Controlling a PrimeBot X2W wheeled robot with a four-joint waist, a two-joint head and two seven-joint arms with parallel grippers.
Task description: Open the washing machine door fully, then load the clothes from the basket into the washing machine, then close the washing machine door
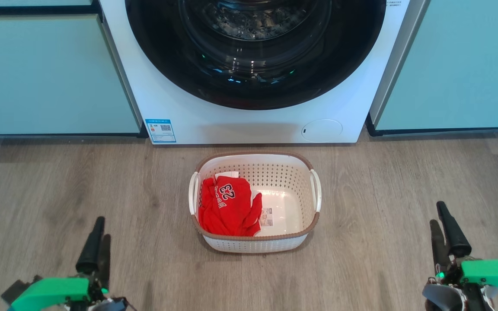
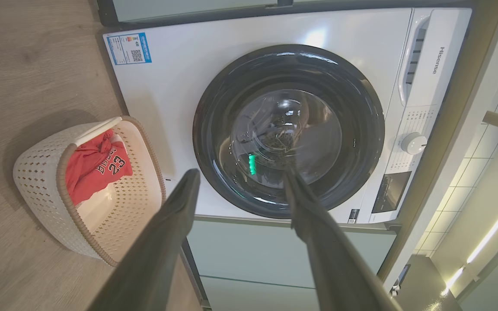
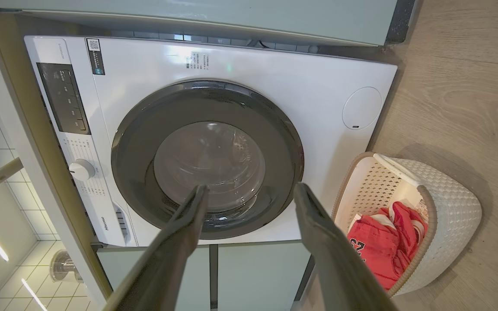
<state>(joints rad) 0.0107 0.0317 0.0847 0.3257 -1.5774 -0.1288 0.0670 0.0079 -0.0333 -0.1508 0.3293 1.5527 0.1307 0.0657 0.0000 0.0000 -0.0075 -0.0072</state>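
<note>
The left tool and right tool gape empty. Straight ahead, past the basket, the washing machine door is shut; best catch its rim and swing it fully wide.

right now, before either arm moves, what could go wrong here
1. The washing machine door is shut, and its glossy black ring shows no handle I can make out, so a pull may slip off.
2. The basket stands on the floor close in front of the washing machine, below the door; a reaching arm might knock it.
3. The clothes are bunched against the basket's left wall, so a grab could catch the wall or lift only part.
</note>
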